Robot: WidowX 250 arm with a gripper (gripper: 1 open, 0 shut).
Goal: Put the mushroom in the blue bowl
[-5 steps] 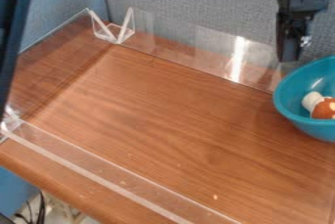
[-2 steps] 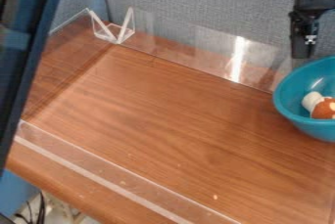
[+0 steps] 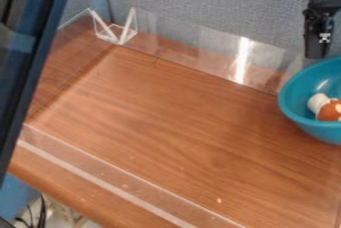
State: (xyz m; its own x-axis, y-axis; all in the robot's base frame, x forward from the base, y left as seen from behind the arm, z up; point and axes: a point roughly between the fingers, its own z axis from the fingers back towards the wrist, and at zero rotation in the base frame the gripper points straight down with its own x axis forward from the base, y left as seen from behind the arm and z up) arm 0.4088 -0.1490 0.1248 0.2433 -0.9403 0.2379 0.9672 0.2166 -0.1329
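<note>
Since the earlier views, our gripper (image 3: 320, 51) has shifted toward the right edge of the picture, along the back of the table, while the toy mushroom (image 3: 324, 107) and the teal-blue bowl (image 3: 308, 127) have stayed where they were. We see the mushroom inside the bowl, its pale stem toward the left and its reddish-orange cap toward the right, lower edge of the view. Its long axis runs roughly across the picture, with the cap end a little lower.

From the gripper, the mushroom lies below in the view, toward the near side of the table. We cannot tell from this one angle how high the gripper hangs, but we see a gap between its tip and the mushroom, so the two are apart. Its fingers are together, and we make out nothing between them.

What differs is mostly the arm: the gripper sits farther right, and the large dark shape (image 3: 34, 63) at the left covers more of the wooden tabletop (image 3: 173, 132). We judge the placing done, since the mushroom already rests in the bowl. All the next move asks of us is to keep the gripper clear of the rim, which a low sweep could knock.
</note>
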